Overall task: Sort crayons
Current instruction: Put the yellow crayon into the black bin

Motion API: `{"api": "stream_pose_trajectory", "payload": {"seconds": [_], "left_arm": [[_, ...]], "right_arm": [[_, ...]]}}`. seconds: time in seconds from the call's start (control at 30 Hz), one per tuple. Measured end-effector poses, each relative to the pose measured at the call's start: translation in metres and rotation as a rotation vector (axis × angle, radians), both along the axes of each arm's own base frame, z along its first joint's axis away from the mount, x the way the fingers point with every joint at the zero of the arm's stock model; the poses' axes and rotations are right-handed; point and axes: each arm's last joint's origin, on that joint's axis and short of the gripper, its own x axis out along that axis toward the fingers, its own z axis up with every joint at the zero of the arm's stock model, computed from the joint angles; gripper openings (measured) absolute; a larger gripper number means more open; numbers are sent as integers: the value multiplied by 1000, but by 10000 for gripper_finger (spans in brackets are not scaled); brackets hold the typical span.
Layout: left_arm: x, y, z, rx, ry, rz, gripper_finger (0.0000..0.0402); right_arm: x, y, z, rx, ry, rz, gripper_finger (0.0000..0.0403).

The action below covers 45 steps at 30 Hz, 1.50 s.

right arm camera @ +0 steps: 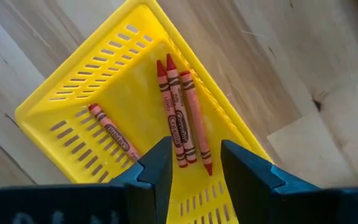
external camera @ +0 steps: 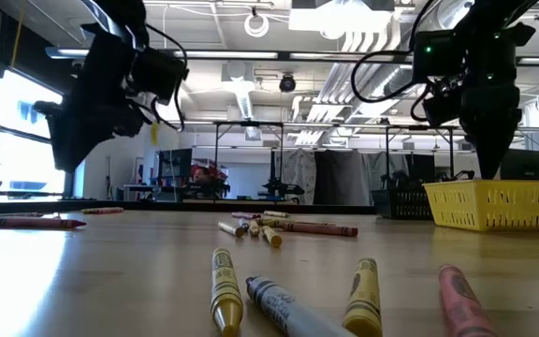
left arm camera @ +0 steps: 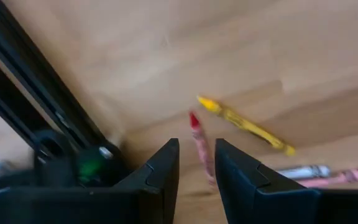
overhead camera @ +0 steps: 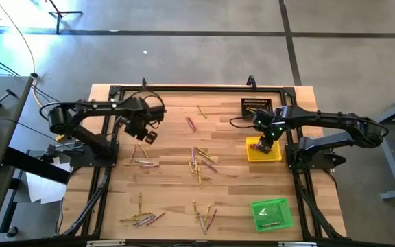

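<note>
Only the name "Crayola" can be read with certainty anywhere in these views. Dark printing runs along the paper wrappers of the red crayons (right arm camera: 180, 118) lying in the yellow tray (right arm camera: 73, 93), and the letters are clear enough to make out in the right wrist view. The yellow crayon (external camera: 225, 285) and grey crayon (external camera: 288, 304) nearest the low camera also carry dark label marks on their wrappers, though illegible.

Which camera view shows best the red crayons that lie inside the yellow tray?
The right wrist view: it looks straight into the yellow tray and shows the red crayons clearly, beyond the open right gripper. The high view shows the tray small, with a bit of red crayon in it. The low view shows its wall, the left wrist view nothing of it.
</note>
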Motion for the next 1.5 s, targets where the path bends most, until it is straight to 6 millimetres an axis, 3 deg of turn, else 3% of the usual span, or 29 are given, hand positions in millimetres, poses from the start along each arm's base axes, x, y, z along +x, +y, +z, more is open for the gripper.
{"api": "stream_pose_trajectory", "payload": {"seconds": [0.33,0.63,0.87,1.3,1.5], "left_arm": [[5,-35,-7,80,-164,269,87],[0,-55,-29,109,-144,411,87],[2,-60,-51,115,-255,537,87],[-7,-65,-64,133,-244,615,86],[-7,-65,-64,129,-250,574,37]], "right_arm": [[-3,-15,1,-8,-39,7,123],[-7,-23,1,-3,-45,-46,123],[-8,-24,1,0,-49,-44,123],[-7,-23,1,31,-71,-23,123],[-7,-23,1,32,-71,-23,123]]}}
